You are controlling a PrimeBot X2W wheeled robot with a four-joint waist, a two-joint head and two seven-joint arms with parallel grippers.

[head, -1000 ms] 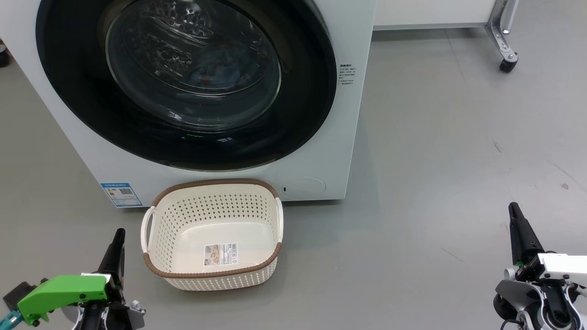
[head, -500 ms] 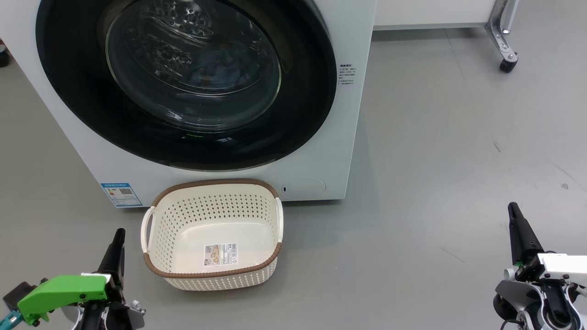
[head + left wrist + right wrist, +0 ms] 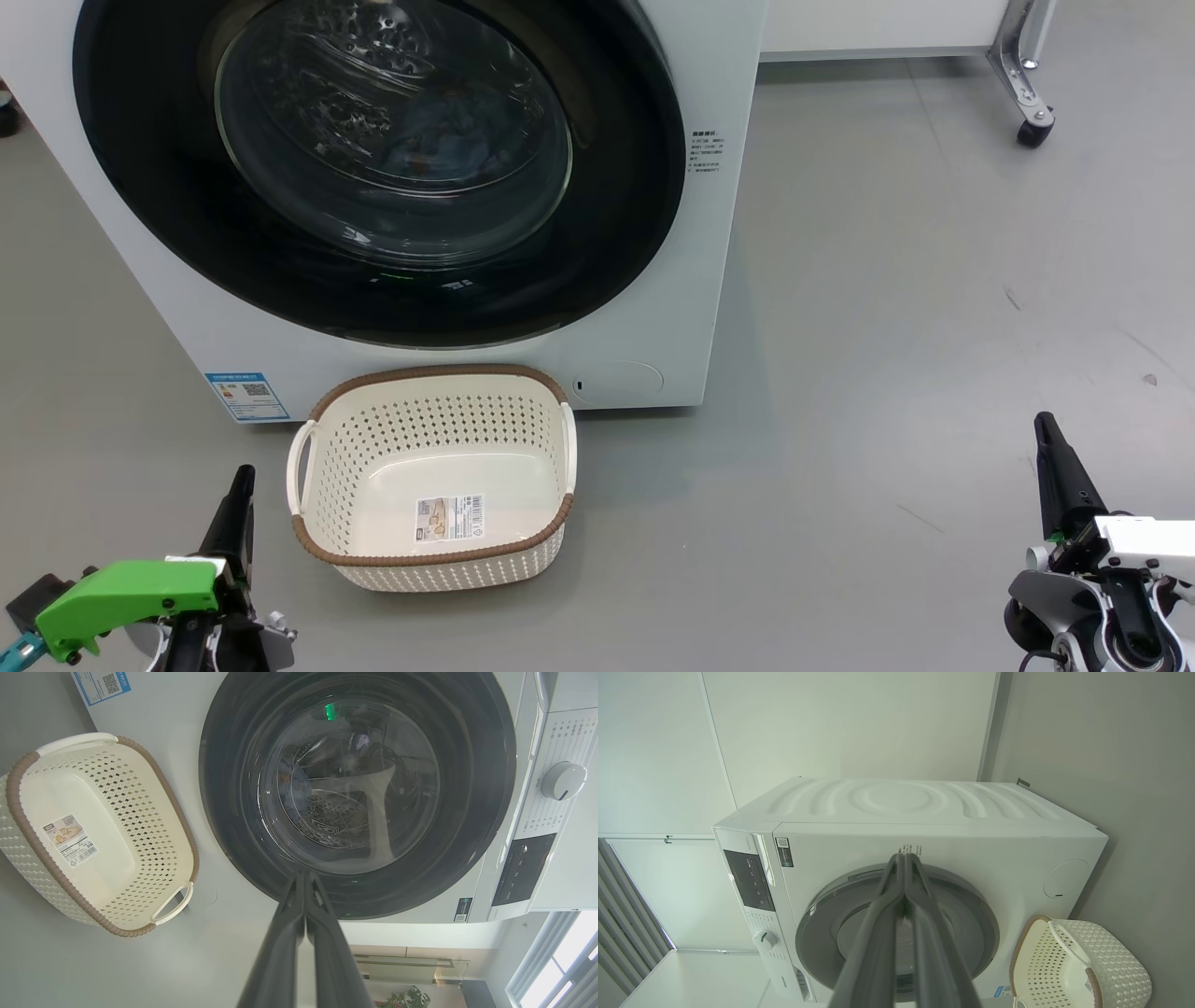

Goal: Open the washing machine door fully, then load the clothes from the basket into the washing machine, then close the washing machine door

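Left gripper (image 3: pixel 241 478): two long dark fingers pressed together, holding nothing. Right gripper (image 3: pixel 1046 427): likewise. The small cream-white perforated basket (image 3: pixel 429 371) with a brown woven rim sits just right of the left gripper, bare inside. Ahead and above it, the large round black-rimmed washing machine door (image 3: pixel 187 233) lies flush on the big white washing machine (image 3: pixel 719 233). Light-blue clothes (image 3: pixel 448 131) show dimly behind the glass. The left arm is nearer the door; the right is well apart. The task looks done.

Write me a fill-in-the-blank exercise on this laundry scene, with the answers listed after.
1. The washing machine door is ____, not open.
2. The basket on the floor holds ____ clothes.
3. The left gripper and the right gripper are both ____, holding nothing.
Missing words: closed; no; shut
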